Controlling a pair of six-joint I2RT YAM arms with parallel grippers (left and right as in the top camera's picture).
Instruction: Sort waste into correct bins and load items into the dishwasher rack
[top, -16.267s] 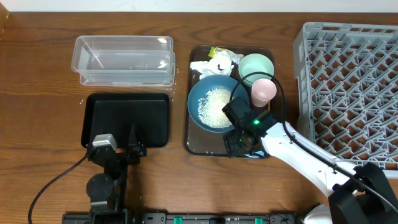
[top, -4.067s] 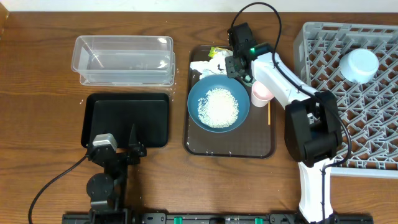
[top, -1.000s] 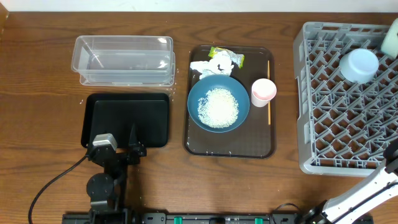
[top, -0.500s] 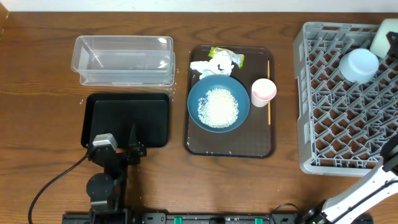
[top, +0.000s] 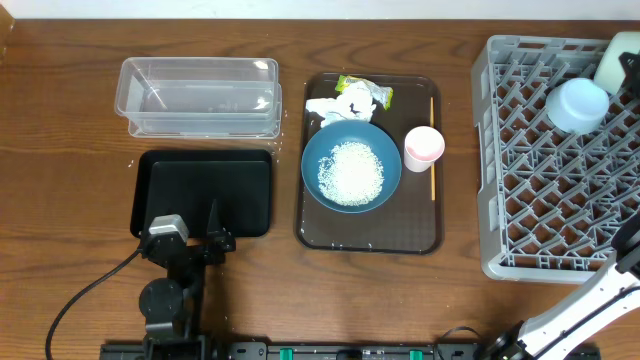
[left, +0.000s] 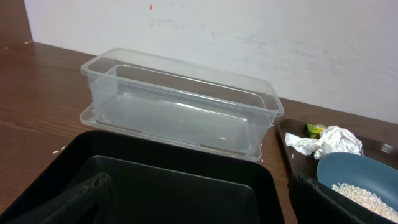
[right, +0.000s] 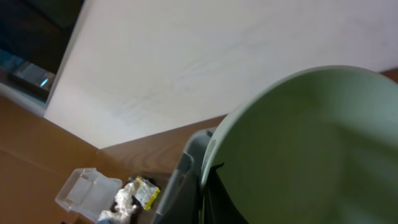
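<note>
My right gripper (right: 203, 180) is shut on the rim of the mint-green bowl (top: 618, 55), holding it tilted above the far right corner of the grey dishwasher rack (top: 540, 200). The light-blue bowl (top: 578, 105) sits in the rack just beside it. The deep-blue dish (top: 351, 172) holds the heap of rice (top: 350, 170). Beside it are the pink cup (top: 423, 146) and the wooden stick (top: 432, 150). Behind the dish lie the white tissue (top: 345, 103) and the yellow-green wrapper (top: 365, 90). My left gripper (left: 199, 208) stands open and empty over the near edge of the black tray (top: 205, 190). The clear tub (top: 200, 95) is behind that tray.
The dish, cup, stick, tissue and wrapper all rest on a dark brown serving tray (top: 370, 235) at the table's middle. A white wall (left: 249, 37) stands right behind the table. My right arm (top: 600, 300) reaches up along the rack's right side.
The mint-green bowl in my right gripper has shifted a little left, further into the overhead view above the rack's corner, and has held still since. The left arm has not moved.
</note>
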